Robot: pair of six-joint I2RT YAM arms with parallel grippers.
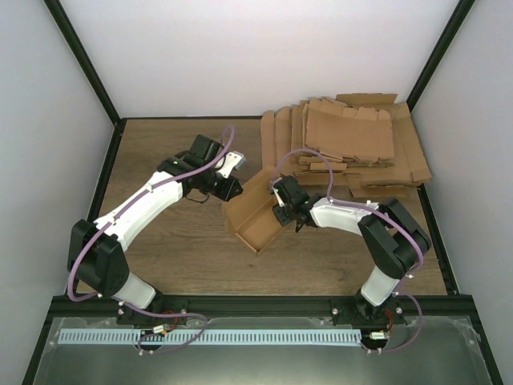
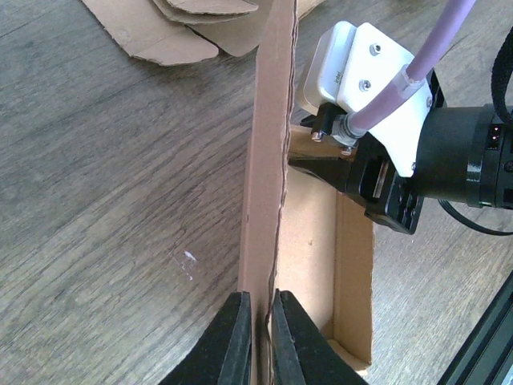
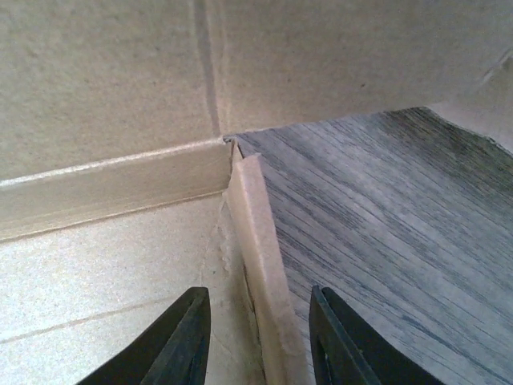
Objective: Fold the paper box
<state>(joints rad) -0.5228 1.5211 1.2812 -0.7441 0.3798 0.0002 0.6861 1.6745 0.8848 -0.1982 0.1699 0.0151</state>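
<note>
Wood tabletop (image 1: 176,257); paper box (image 1: 252,216) at centre, blank stack (image 1: 353,136) at 1 o'clock. My left pincer (image 2: 260,298) pinches one upright wall (image 2: 264,160); my right pincer (image 3: 258,293) is spread astride a flap (image 3: 260,241). Light, floppy card, I reckon; grip near creases.

The brown wood-grain bench (image 1: 176,257) carries two things. A partly folded brown cardboard box (image 1: 252,216) sits near its middle, slightly to the right, open side up. A loose pile of flat brown cardboard blanks (image 1: 353,140) lies at the far right, close behind the box.
</note>
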